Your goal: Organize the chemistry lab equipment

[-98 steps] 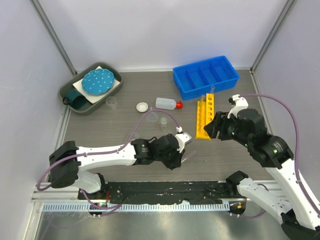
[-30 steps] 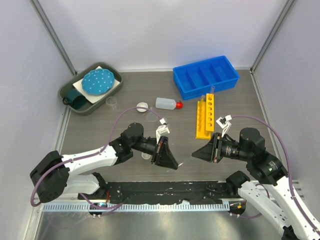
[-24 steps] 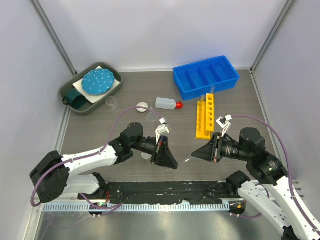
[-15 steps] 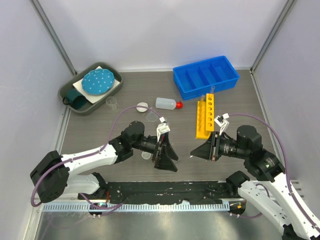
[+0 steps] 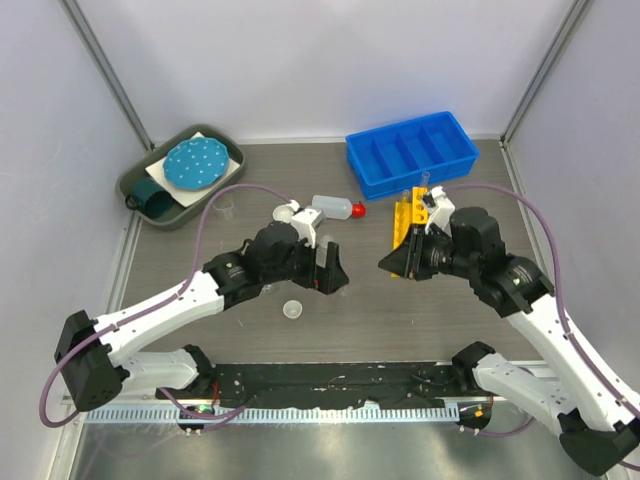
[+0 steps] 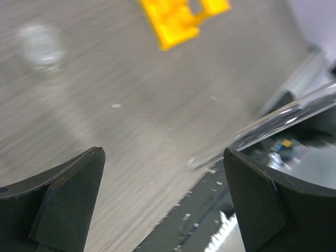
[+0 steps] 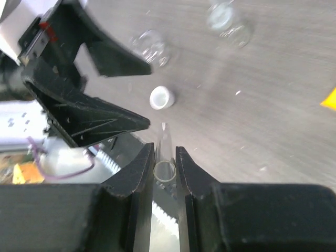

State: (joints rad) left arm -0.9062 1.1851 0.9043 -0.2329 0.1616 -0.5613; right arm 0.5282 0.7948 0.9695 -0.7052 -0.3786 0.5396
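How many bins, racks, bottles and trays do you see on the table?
Blue bin: 1
Yellow rack: 1
Red-capped bottle: 1
Green tray: 1
Total: 4

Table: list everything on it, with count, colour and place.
bin: one, blue, far right.
rack: one, yellow, before the bin.
tubes: three, clear; one held, two standing in rack.
bottle: one, translucent, red cap, centre.
dishes: two, white; one near, another by bottle.
glassware: two pieces, clear, blurred, mid-table; second.
beaker: one, clear, by tray.
tray: one, dark green, far left, holding teal dotted disc.
left fingers: black, open.
right fingers: black, shut on tube.
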